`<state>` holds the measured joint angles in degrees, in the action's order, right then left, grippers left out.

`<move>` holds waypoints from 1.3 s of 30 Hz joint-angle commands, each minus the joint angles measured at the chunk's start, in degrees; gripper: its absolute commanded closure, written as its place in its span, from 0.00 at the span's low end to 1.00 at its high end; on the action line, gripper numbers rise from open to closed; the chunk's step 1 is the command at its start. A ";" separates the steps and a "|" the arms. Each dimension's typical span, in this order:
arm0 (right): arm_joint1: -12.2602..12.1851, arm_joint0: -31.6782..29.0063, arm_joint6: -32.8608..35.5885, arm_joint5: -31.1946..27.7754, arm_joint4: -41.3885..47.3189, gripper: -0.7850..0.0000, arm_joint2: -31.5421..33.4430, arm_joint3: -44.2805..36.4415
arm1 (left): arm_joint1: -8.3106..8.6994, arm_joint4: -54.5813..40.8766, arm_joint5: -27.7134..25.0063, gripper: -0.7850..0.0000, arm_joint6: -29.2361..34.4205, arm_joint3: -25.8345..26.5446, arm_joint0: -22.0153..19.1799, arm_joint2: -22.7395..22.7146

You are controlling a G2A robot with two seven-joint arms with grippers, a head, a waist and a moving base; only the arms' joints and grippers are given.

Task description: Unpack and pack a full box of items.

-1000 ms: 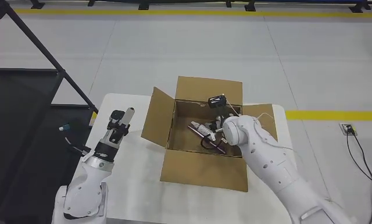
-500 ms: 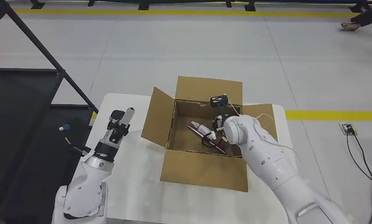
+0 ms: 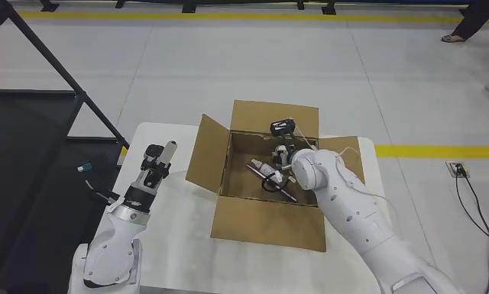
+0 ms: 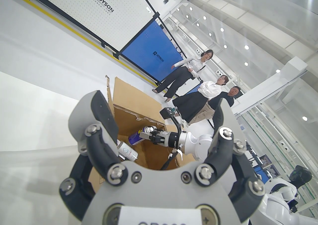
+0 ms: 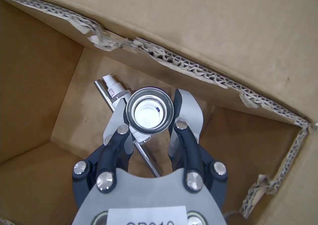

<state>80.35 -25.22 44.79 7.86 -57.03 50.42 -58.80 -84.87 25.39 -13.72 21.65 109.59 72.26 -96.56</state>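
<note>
Right gripper point(image 5: 150, 108) inside the box point(image 3: 267, 221) — jaws clamped on 1 spray can point(image 5: 149, 114), held clear of the box floor. Left gripper point(image 4: 161, 106) over the table point(image 3: 179, 237) left of the box — jaws spread wide, empty.

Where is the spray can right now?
In the right wrist view the spray can sits clamped in the right gripper, inside the open cardboard box, above a white pump bottle and a metal rod on the box floor.
</note>
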 commanded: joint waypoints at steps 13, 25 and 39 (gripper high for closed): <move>-6.20 -20.54 14.09 4.57 -16.94 1.00 17.03 -41.09 | 0.00 0.00 0.00 0.00 0.00 0.00 0.00 0.00; -7.99 -34.70 16.78 8.44 -22.35 1.00 31.61 -55.00 | 0.00 0.00 0.00 0.00 0.00 0.00 0.00 0.00; -8.03 -34.49 12.62 7.50 -16.20 1.00 37.08 -42.77 | 0.00 0.00 0.00 0.00 0.00 0.00 0.00 0.00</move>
<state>72.33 -59.90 57.74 15.37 -73.43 87.29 -102.53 -84.87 25.39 -13.72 21.65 109.59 72.26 -96.56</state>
